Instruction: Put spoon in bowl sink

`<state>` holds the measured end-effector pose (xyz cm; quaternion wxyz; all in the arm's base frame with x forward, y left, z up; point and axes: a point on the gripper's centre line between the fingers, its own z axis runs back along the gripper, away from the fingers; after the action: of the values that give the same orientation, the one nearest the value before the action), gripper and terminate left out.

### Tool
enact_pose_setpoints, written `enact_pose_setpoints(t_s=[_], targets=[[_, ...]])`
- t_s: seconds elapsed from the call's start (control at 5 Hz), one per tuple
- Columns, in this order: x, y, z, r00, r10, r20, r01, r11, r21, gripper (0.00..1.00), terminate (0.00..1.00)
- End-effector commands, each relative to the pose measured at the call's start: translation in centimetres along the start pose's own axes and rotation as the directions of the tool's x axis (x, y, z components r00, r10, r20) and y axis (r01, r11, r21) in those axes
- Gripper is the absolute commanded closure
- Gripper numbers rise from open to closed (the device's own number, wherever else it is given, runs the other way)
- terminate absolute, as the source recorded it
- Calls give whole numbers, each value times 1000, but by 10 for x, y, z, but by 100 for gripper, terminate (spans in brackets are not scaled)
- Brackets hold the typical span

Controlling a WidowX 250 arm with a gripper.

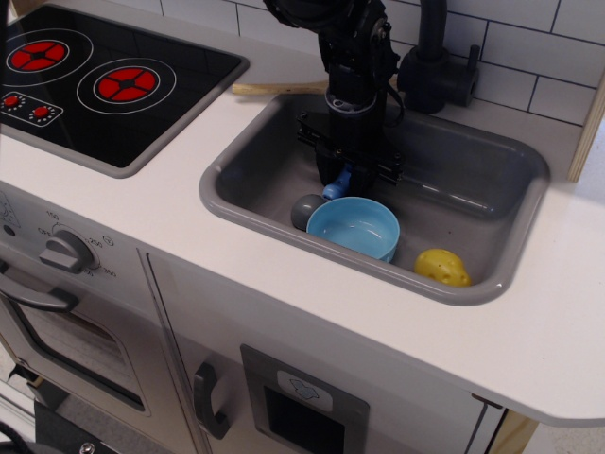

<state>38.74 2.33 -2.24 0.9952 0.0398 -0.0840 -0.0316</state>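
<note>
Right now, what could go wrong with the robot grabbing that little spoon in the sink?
The end effector has its fingers around most of the spoon's blue handle, but the spoon might still slip or twist out when lifted. The grey scoop lies right against the light blue bowl, so it could catch on the rim and push or tip the bowl across the sink.

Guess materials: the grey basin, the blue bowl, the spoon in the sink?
Grey rectangular sink basin: looks like moulded plastic, semi-gloss, with soft highlights on its walls and rounded corners. Round light blue bowl: plastic, smooth satin, uniform colour. Small spoon with blue handle and dark grey scoop: likely plastic too, matte scoop; handle mostly hidden by the gripper.
</note>
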Motion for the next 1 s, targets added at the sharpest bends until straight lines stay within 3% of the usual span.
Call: enact_pose_setpoints(t_s=[0.0, 0.2, 0.4, 0.6, 0.8], targets=[[17, -2, 55, 991, -90, 104, 87, 996, 26, 100, 0], [16, -4, 70, 982, -144, 125, 141, 989, 38, 100, 0], [15, -9, 76, 984, -131, 117, 131, 991, 14, 100, 0], [8, -24, 88, 990, -86, 113, 91, 995, -47, 100, 0], [1, -38, 95, 988, -3, 157, 11, 999, -49, 100, 0]])
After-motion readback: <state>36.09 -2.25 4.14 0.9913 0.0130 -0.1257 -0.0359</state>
